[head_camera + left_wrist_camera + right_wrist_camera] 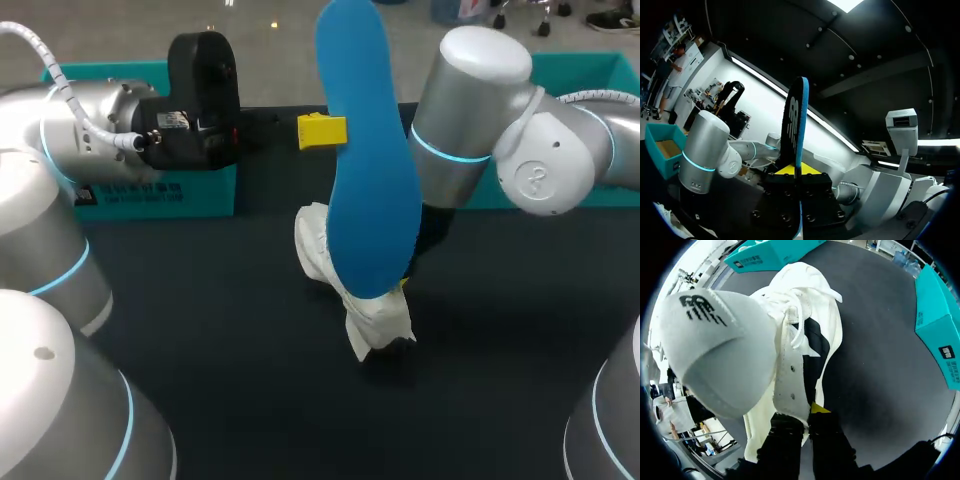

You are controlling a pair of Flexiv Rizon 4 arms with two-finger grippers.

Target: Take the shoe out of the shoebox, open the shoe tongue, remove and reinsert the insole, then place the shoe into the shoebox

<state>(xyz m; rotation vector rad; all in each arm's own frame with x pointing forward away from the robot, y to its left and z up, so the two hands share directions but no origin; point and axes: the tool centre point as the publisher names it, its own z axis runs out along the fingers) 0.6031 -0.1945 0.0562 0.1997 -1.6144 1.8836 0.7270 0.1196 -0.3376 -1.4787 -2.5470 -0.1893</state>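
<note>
A blue insole (365,150) stands raised over the middle of the table, pinched at one edge by my left gripper (322,131), which is shut on it. From the left wrist the insole (794,120) shows edge-on, rising from between the yellow tips of that gripper (796,172). Below it the white shoe (350,290) is tilted above the black table. My right gripper (807,415) is shut on the shoe's eyelet flap (790,375), with the tongue (720,345) folded outward. In the head view the insole hides most of the right gripper.
A teal shoebox part (165,190) stands at the back left under my left arm, and another teal box (580,80) sits at the back right behind my right arm. The black table (240,350) stretches toward the front.
</note>
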